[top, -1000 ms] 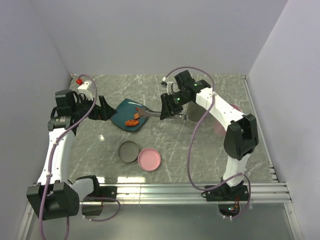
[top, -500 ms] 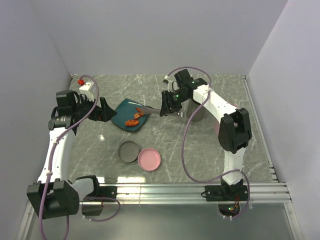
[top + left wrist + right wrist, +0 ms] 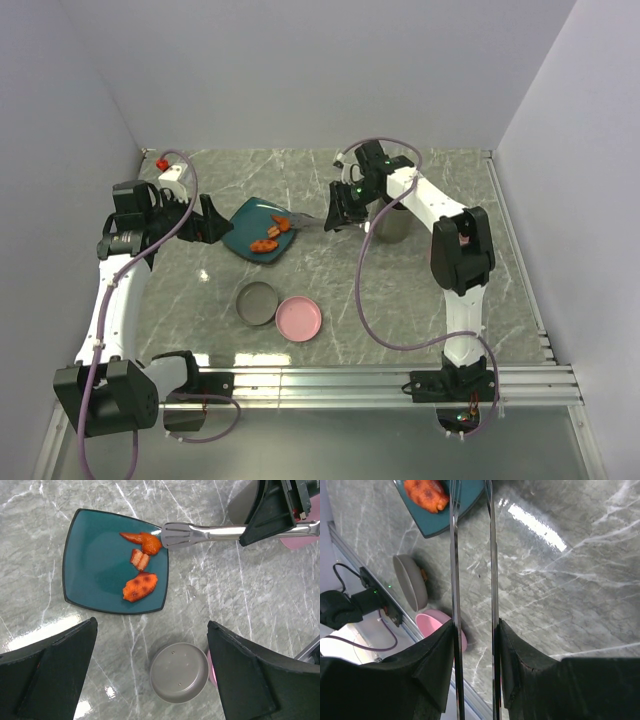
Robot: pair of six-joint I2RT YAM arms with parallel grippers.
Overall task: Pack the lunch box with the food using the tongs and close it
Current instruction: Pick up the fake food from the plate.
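The teal plate (image 3: 245,228) (image 3: 97,567) holds the food: an orange-red chunk (image 3: 149,543) (image 3: 281,224) by its right edge, a small striped piece (image 3: 139,560) and a larger orange piece (image 3: 139,586) (image 3: 265,244). The silver tongs (image 3: 312,220) (image 3: 200,532) slope down to the plate, and their head touches the first chunk. My right gripper (image 3: 345,210) (image 3: 473,630) is shut on the tongs' two arms (image 3: 454,555), which stand slightly apart. To the left of the plate my left gripper (image 3: 205,222) (image 3: 150,625) hangs open and holds nothing. A round grey lunch box bowl (image 3: 258,302) (image 3: 179,672) sits in front of the plate.
A round pink bowl (image 3: 299,318) (image 3: 437,622) lies beside the grey one. A grey cylindrical container (image 3: 392,225) stands just in front of the right wrist. The side walls stand close on the left and right, and a metal rail (image 3: 380,380) runs along the near edge.
The right arm's elbow swung left and back, and the wrist turned. The tongs' head shifted slightly right, to the plate's edge. The grey container came more fully into view. The left arm stayed still.
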